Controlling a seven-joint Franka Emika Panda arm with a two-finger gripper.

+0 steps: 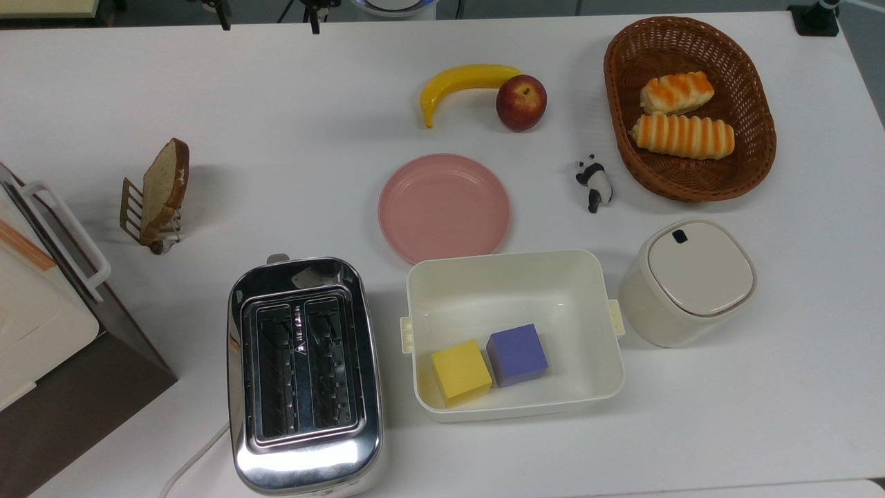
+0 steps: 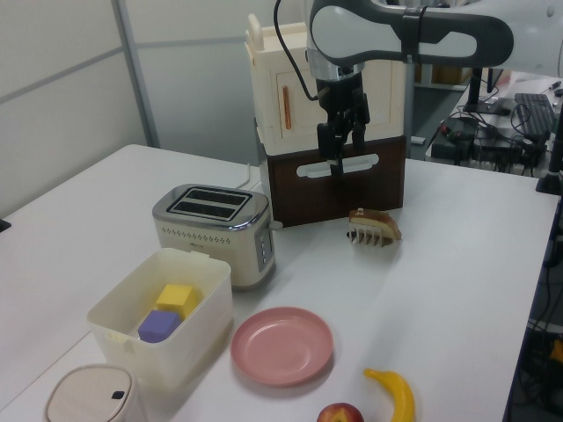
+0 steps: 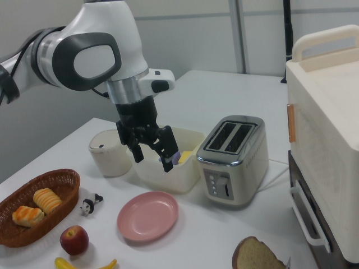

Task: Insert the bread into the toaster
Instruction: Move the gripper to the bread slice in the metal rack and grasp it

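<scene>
Bread (image 1: 164,187) upright in rack (image 1: 138,216), pincer (image 3: 151,152) open above.

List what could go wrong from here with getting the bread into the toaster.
1. The bread leans upright in a small rack; a grasp could drag or tip the rack along with it.
2. The toaster has narrow slots, so a tilted slice may catch on the rim instead of dropping in.
3. The tall cabinet stands close to the bread; the arm may brush it while descending.
</scene>
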